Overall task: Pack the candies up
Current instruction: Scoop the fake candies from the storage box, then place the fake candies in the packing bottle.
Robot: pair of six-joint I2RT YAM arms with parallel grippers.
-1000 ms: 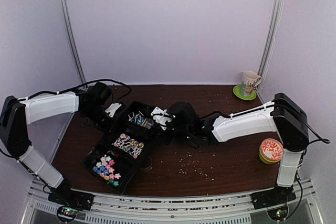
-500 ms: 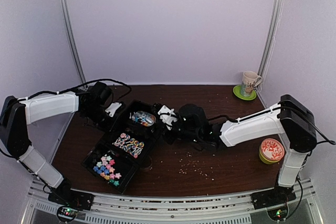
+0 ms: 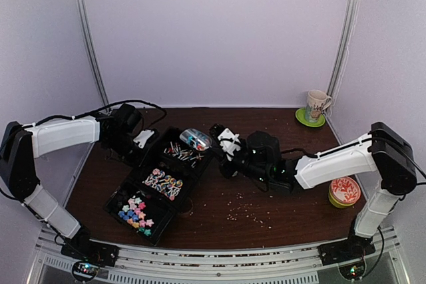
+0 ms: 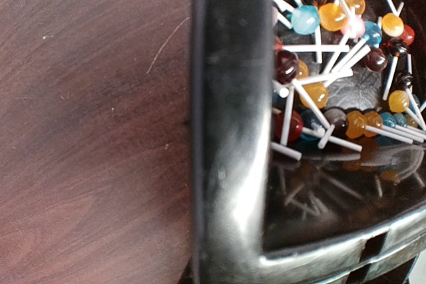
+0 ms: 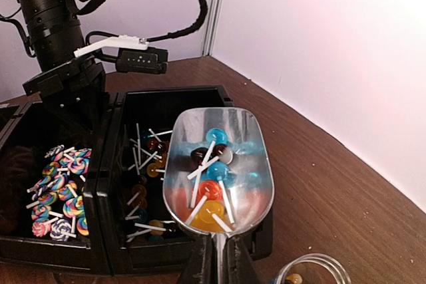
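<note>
The right gripper (image 5: 216, 265) is closed tight on the thin handle of a scoop (image 5: 219, 124) and carries the bowl level and mouth-forward, which looks deliberate: a small load of candies (image 5: 212, 179), round ones on white sticks, lies in the bowl and would roll out if it tipped. The scoop hangs just above the far compartment of the black tray (image 4: 226, 131), where many more of the same stick candies (image 4: 333, 64) lie in a loose heap. The middle compartment holds swirl lollipops (image 5: 58, 194) and the near one star-shaped sweets (image 3: 135, 211), so each kind has its own bay. The left gripper (image 3: 138, 140) sits at the tray's far left corner; its wrist view is filled by the tray's wall running straight through where the jaws meet, so it appears to be pinched narrow on that wall, most likely to brace the tray against sliding while the scoop works in it. A glass jar (image 5: 313, 272) shows at the bottom edge just beside the right wrist, with something orange inside; it seems a likely place for this scoopful to go
</note>
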